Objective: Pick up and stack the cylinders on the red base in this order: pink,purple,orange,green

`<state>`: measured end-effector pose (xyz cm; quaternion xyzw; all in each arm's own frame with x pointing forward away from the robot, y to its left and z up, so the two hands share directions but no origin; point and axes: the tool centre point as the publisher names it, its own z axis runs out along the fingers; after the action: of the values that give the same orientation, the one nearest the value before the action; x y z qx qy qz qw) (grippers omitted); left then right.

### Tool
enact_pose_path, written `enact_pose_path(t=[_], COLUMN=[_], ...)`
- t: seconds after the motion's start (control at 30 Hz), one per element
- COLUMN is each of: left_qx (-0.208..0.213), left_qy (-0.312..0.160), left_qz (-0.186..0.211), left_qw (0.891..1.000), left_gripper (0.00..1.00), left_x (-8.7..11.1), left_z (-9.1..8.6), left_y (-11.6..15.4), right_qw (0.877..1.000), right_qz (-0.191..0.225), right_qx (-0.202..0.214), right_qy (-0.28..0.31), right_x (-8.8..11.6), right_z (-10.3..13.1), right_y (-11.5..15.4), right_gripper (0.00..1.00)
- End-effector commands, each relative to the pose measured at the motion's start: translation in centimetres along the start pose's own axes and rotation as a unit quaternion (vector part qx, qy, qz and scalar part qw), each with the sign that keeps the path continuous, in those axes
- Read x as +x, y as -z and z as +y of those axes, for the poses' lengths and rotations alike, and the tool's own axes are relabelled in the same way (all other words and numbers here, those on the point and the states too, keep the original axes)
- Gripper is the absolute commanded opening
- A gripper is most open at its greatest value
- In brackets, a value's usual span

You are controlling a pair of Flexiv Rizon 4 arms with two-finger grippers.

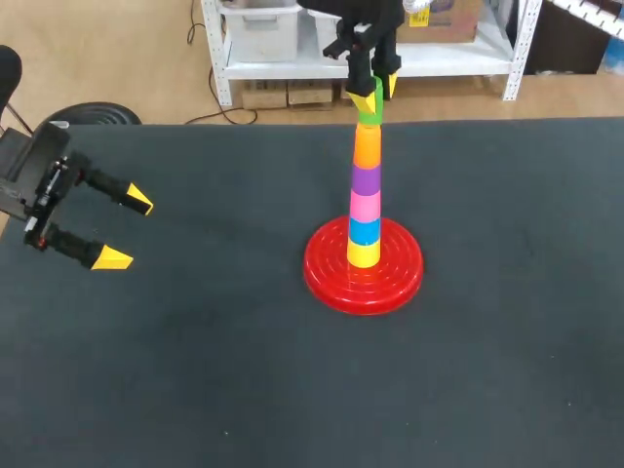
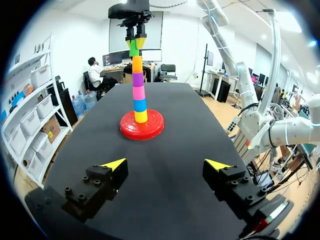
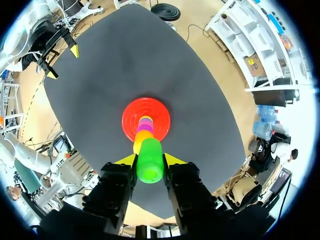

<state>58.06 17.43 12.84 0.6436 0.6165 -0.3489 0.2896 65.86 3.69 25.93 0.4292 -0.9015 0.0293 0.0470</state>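
Right gripper point(image 1: 375, 93) pinching green cylinder point(image 3: 149, 161) atop stack point(image 1: 366, 200); skewed release may topple it. Left gripper point(image 1: 125, 229), 9 o'clock of red base point(image 1: 327, 271), spread.

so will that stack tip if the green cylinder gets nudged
Probably tippy: the stack is tall and narrow. The wide red base likely steadies it somewhat. The green cylinder looks smooth and rigid, so possibly slippery.

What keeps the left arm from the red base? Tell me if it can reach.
Probably yes. The left gripper is open and empty, with bare table between it and the base. The right gripper holds the green cylinder high atop the stack, clear of the rim.
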Motion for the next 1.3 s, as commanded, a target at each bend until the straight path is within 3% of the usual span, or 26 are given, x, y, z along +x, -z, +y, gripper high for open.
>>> enact_pose_path(t=[0.03, 1.3], left_qx=[0.000, 0.000], left_qy=[-0.001, -0.001], left_qz=[-0.001, -0.001], left_qw=[1.000, 1.000], left_gripper=[1.00, 1.00], left_x=[0.1, 0.1], left_z=[0.0, 0.0], left_y=[-0.1, -0.1], right_qw=[1.000, 1.000], right_qz=[0.003, 0.000], right_qx=[-0.005, -0.008], right_qy=[0.000, 0.015], right_x=[-0.1, 0.9], right_z=[-0.2, 0.7], right_y=[-0.1, -0.1], right_gripper=[0.00, 0.00])
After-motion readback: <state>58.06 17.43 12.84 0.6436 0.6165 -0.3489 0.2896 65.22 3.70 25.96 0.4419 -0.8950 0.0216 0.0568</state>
